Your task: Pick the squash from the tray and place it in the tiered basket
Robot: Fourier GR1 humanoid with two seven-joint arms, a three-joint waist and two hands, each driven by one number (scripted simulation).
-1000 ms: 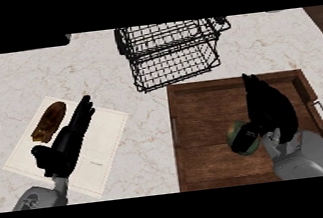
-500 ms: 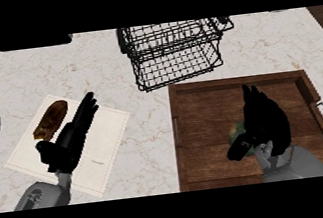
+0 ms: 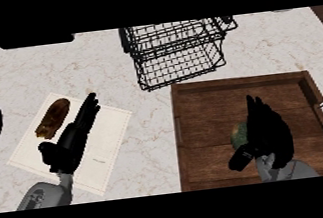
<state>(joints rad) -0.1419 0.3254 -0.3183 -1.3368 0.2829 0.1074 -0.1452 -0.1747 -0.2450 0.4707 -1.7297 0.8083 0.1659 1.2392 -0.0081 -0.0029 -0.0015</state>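
Where the squash (image 3: 239,134) peeks out, the right hand (image 3: 269,131) overlies it — fingers (image 3: 258,113) straight, nothing gripped

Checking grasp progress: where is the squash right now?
Head view: the squash is in the wooden tray at right, partly hidden under the right hand, below the wire basket.

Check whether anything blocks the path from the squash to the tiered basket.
Nothing visible blocks it. The squash lies in the tray, partly under the right hand. The tiered basket stands just beyond the tray's far wall, towards the left. Only that wall has to be cleared, so a lift should do.
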